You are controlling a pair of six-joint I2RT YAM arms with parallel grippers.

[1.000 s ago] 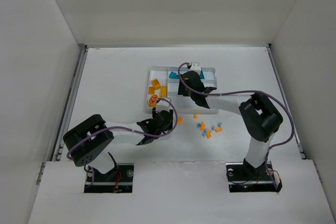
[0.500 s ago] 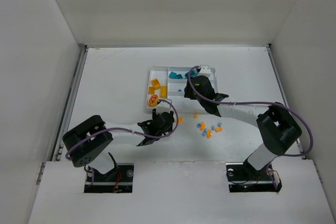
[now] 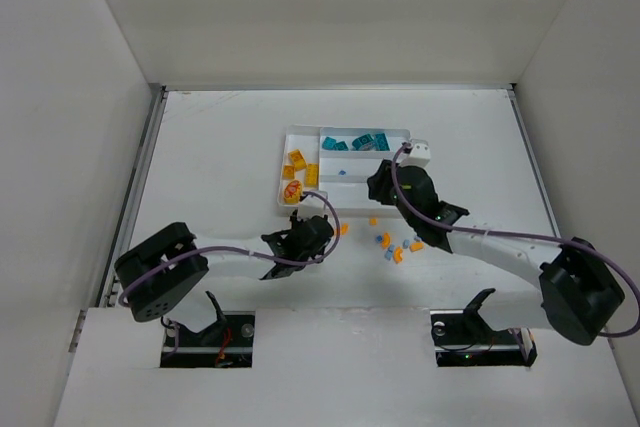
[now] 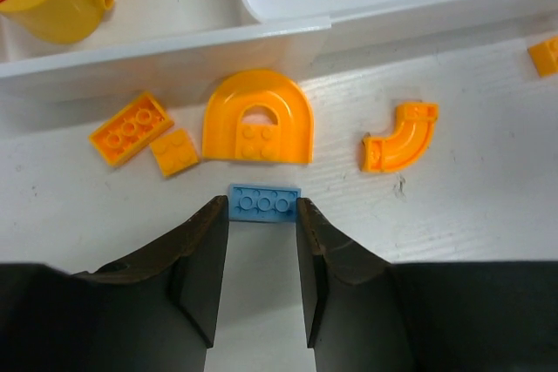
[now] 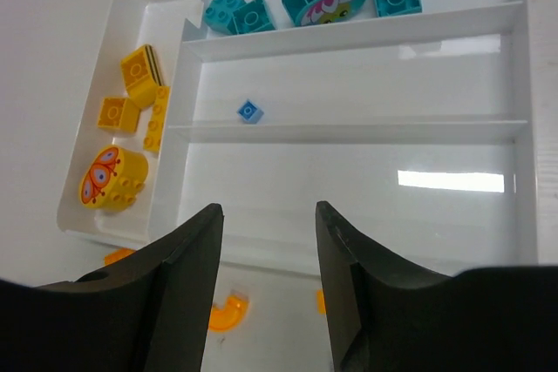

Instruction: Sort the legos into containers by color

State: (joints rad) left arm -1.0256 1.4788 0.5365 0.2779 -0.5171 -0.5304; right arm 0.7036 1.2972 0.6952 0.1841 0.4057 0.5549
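**Top external view.** The white tray [image 3: 284,169] lies mid-table. Teal bricks [image 3: 356,143] occupy its far section and yellow bricks [image 3: 297,168] its narrow left section. The loose legos [image 3: 397,244], orange and light blue, are scattered on the table [image 3: 210,157] in front of the tray. The left gripper [image 3: 310,235] is low at the tray's near-left corner. The right gripper [image 3: 378,187] hangs over the tray's near-right edge.

**Left wrist view.** The jaws stand partly closed. A flat, three-stud light blue brick [image 4: 264,201] lies crosswise at the fingertips, its ends level with their inner faces. It is gripped. Beyond it, against the tray wall, lie a smooth orange arch [image 4: 257,119], two orange plates [image 4: 129,128] to its left and an orange elbow piece [image 4: 399,137] to its right. All are glossy hard plastic.

**Right wrist view.** The jaws are parted and hold nothing. One small light blue brick [image 5: 250,111] sits in the middle long section.

**Assessment.** The step in hand appears to be picking up the light blue brick. The next move calls for a lift of the thin, slippery piece without nudging the arch, then a carry to the middle section.
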